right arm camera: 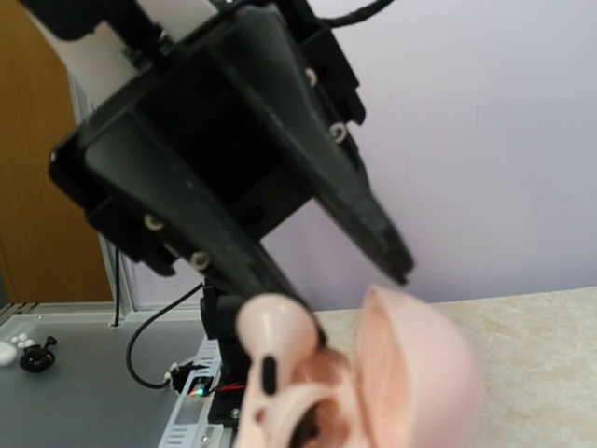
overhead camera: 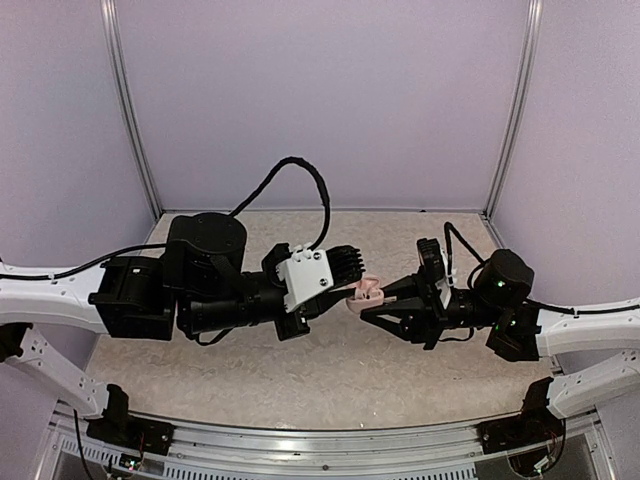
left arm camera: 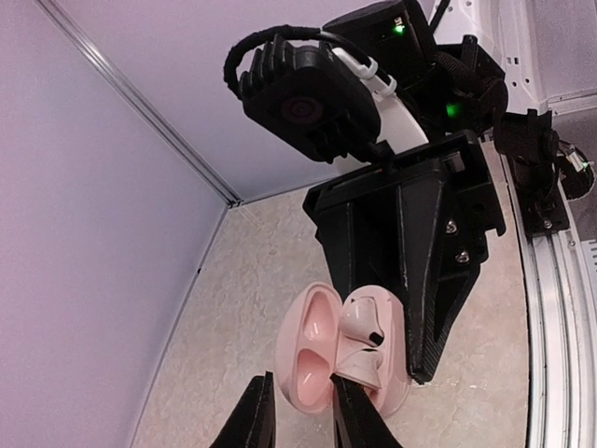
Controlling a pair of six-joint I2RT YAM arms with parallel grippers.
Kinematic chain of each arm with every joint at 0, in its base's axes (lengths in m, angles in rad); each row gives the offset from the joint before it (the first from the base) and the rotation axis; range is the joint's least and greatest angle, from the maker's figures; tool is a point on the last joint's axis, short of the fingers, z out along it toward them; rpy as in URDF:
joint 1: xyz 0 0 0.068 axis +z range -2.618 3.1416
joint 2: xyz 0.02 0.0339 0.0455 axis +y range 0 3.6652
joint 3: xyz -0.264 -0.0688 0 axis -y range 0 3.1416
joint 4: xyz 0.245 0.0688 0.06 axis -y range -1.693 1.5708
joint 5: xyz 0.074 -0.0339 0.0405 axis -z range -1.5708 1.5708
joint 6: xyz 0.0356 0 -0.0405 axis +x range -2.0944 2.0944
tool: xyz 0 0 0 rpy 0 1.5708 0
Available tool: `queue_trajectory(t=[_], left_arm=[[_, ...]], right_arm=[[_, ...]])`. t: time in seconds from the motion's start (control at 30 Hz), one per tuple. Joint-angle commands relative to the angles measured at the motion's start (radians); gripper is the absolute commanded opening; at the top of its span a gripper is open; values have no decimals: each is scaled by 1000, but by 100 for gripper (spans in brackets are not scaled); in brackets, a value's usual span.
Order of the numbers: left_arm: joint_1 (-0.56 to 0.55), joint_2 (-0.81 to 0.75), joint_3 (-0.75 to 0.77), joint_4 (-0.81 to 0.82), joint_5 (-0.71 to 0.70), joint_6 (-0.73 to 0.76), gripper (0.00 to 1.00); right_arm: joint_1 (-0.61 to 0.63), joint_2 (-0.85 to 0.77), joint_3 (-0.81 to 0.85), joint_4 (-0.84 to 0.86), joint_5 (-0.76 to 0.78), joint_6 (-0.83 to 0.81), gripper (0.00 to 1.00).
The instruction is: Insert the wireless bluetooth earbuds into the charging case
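Note:
The charging case (overhead camera: pixel 368 290) looks pinkish-white and hangs open above the table between both arms. In the left wrist view its lid (left arm camera: pixel 312 345) shows two hollows. One earbud (left arm camera: pixel 359 322) sticks up out of the base and a second (left arm camera: pixel 359 371) lies lower in it. My left gripper (left arm camera: pixel 300 380) is part open at the lid, one finger at the hinge side. My right gripper (overhead camera: pixel 372 303) has its jaws apart around the case base, with one finger (left arm camera: pixel 438 280) along its side. In the right wrist view the blurred case (right arm camera: pixel 420 373) and earbud (right arm camera: pixel 275 336) hide my right fingers.
The speckled table (overhead camera: pixel 330 370) lies below, enclosed by lilac walls (overhead camera: pixel 320 100). A metal rail (left arm camera: pixel 550 308) runs along the near edge. Outside the enclosure, small white and black items (right arm camera: pixel 23 353) rest on a grey surface.

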Motion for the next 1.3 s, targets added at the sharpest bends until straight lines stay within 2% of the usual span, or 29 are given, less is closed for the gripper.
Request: queue_trajectory(t=[0.0, 0.43, 0.9, 1.0, 1.27], left_arm=[[-17, 35, 30, -58, -58, 59, 25], [-37, 41, 35, -124, -233, 140, 32], [-36, -81, -79, -80, -194, 167, 39], [-15, -103, -78, -68, -168, 93, 37], [26, -185, -111, 71, 40, -159, 29]], right_arm=[[11, -11, 5, 22, 5, 5, 0], [9, -16, 0, 29, 3, 5, 0], [10, -19, -1, 28, 13, 0, 0], [10, -19, 3, 21, 33, -2, 0], [11, -38, 29, -62, 170, -28, 0]])
